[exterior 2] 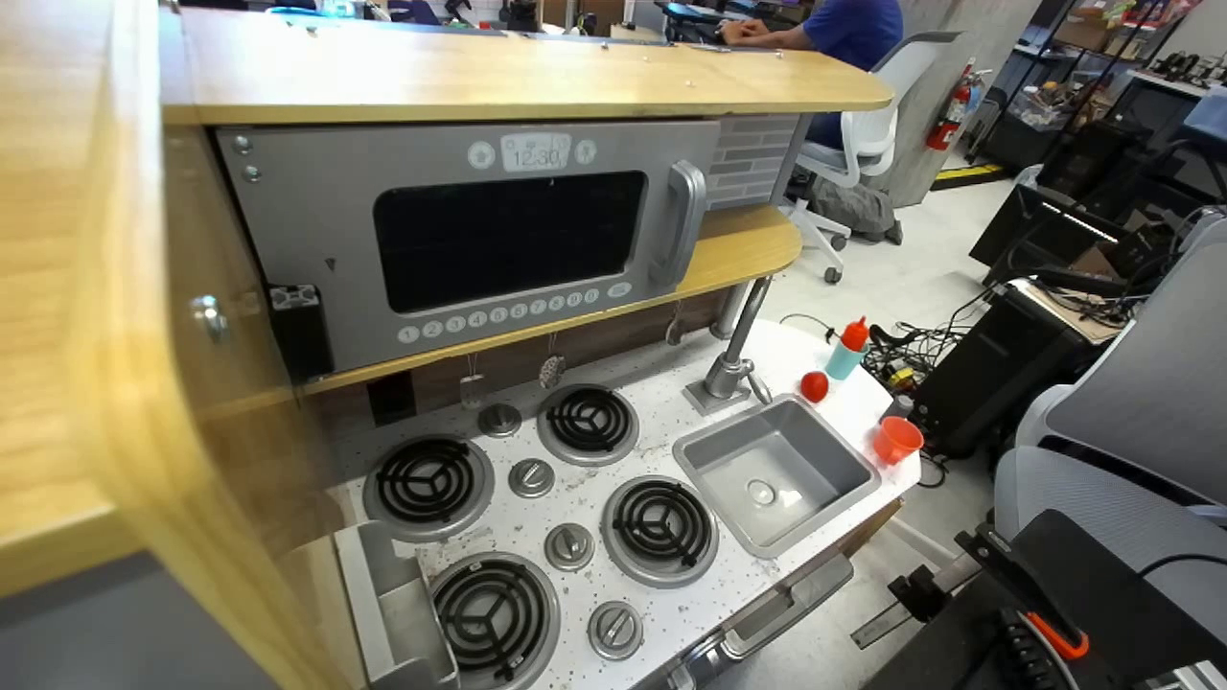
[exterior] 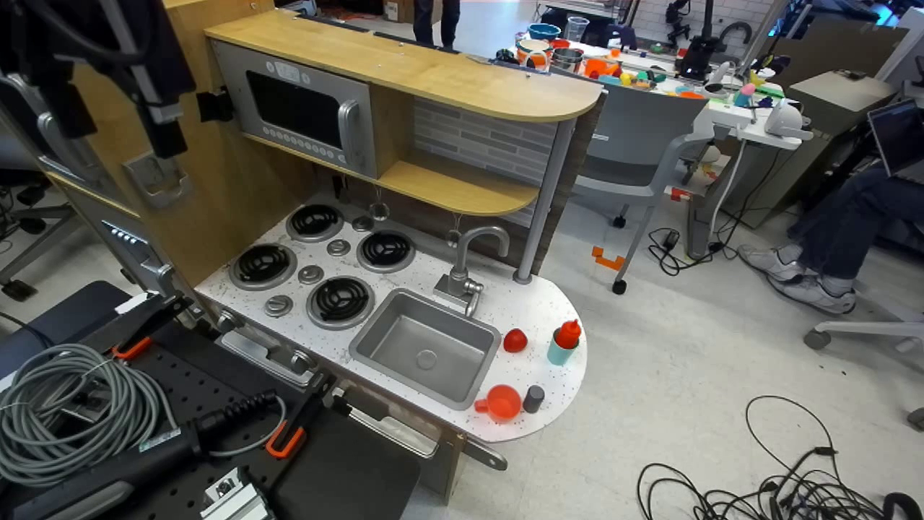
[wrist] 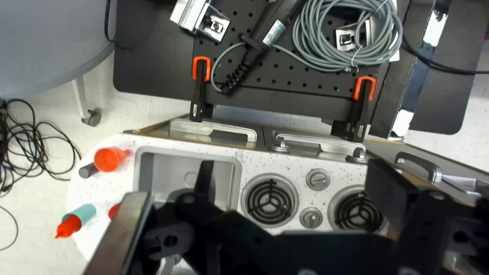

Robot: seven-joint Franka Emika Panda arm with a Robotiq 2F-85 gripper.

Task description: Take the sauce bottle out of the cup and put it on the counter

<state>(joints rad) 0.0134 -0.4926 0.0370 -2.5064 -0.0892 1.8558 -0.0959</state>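
Gripper: black, angular, its two flat jaws standing wide apart in my wrist feed. In an exterior view I see it hanging at the upper left, well apart from the bottle and cup.

Sauce bottle: red, smooth, drawn to a pointed nozzle that aims upward. It stands in the cup; I see its upper part alone, the lower part hidden by the cup wall.

Cup: teal, plain-sided, round-mouthed, set near the curved end of the counter, in both exterior views.

Counter: white, flecked with dark specks, one end rounded off.

Red ball: small, smooth, resting between the sink and the cup.

Mug: orange-red, round, with a side handle, near the sink corner.

Cylinder: dark grey, short, just beside the mug; its material I cannot tell.

Sink: grey, rectangular, rounded corners, a circular drain in its floor.

Faucet: grey, hooked spout, square base.

Burners: four, black spiral coils on grey discs, with round grey knobs set among them.

Microwave: grey front, black window, thick bar handle, a row of printed numerals.

Upper shelf: tan wood, fine grain, rounded end.

Post: grey, cylindrical, rising from the counter.

Pegboard: black, perforated, bearing a coil of grey cable.

Clamps: two, black bars with orange ends, at the board's edge.
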